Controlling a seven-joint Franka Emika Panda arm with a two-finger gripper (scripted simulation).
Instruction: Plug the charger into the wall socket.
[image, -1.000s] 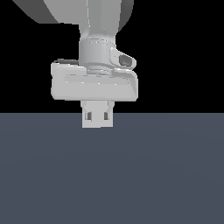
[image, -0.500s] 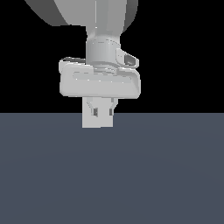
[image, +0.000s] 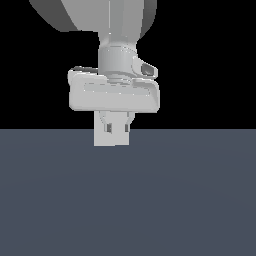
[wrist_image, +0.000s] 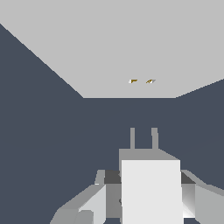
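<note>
Pale grey arm (image: 107, 15), round wrist collar, wide flat gripper (image: 113, 131) body, two short stubby fingers (image: 107, 125).

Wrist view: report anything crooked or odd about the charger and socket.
Nothing stands out. The charger sits straight between the gripper fingers, its prongs aimed at the wall socket slots, with a gap between them.

Wall socket (wrist_image: 109, 48) cropped by frame; charger (wrist_image: 151, 192) base too (seemingly).
</note>
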